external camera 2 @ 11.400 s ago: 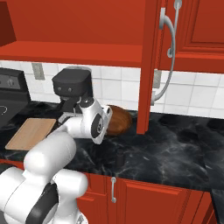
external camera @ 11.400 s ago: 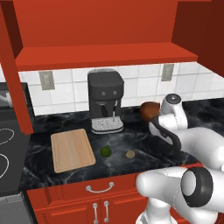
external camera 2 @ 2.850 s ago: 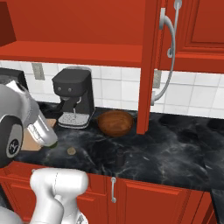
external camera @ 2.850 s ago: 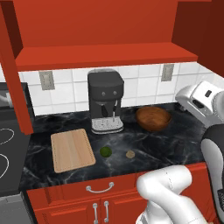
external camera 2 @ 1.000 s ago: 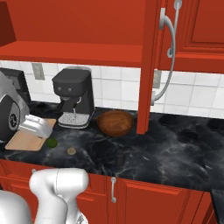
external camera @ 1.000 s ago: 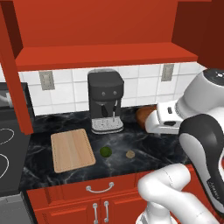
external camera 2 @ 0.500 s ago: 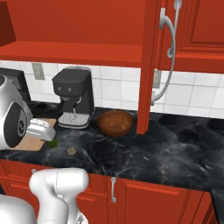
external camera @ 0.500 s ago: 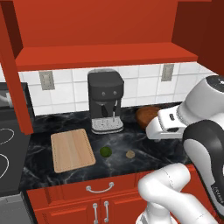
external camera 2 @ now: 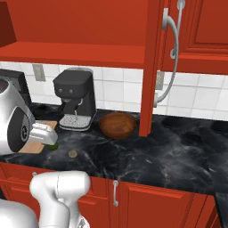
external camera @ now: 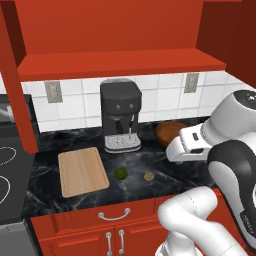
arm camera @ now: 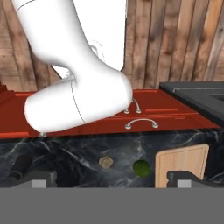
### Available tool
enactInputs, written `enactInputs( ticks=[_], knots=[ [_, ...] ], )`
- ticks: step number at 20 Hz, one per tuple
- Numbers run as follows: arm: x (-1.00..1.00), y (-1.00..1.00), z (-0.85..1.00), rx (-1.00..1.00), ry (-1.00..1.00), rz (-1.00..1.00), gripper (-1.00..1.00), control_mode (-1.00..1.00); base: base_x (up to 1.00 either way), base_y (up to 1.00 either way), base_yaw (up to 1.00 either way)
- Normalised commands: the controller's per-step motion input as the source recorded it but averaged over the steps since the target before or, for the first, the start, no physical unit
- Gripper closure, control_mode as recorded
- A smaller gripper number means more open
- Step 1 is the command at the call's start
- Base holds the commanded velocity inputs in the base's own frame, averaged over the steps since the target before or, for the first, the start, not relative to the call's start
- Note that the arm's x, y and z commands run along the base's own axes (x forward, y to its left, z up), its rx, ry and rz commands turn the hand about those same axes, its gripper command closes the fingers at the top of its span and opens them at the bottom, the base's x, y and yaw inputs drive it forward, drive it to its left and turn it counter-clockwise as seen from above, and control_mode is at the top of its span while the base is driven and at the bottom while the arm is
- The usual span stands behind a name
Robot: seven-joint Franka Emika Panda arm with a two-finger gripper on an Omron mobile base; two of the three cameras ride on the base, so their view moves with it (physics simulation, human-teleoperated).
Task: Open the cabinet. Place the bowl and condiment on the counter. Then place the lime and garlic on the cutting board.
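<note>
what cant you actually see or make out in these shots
- Gripper: hand view, only its open fingertips show above the grey band.
- Bowl: left base view, the arm covers its right side.
- Cutting board: right base view, mostly behind the arm.
- Condiment: hand view, at lower left, its end by the gripper finger.
- Cabinet: only the lower part of the shelf interior shows in the base views.

We note a white tiled backsplash [external camera: 165, 100] carrying grey wall outlets [external camera: 52, 91]. A black coffee machine [external camera: 120, 115] stands against it. Below run red lower cabinets [external camera: 100, 235] with short silver handles [external camera: 114, 216]. A black stovetop [external camera: 10, 170] adjoins at left. In the hand view, a wooden plank floor lies below the cabinets. Lighting is even.
</note>
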Motion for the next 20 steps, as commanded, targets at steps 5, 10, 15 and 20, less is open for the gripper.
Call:
enactInputs(
  ticks=[5, 10, 15, 20],
  knots=[
    [0.16, 0.0, -0.15, 0.0, 0.0, 0.0, -1.0, -1.0, 0.0, 0.0, 0.0],
    [0.22, 0.0, -0.18, 0.0, 0.0, 0.0, -1.0, -1.0, 0.0, 0.0, 0.0],
    [0.15, 0.0, -0.25, -0.01, 0.0, 0.0, -1.0, -1.0, 0.0, 0.0, 0.0],
    [0.15, 0.0, -0.26, -0.02, 0.0, 0.0, -1.0, -1.0, 0.0, 0.0, 0.0]
  ],
)
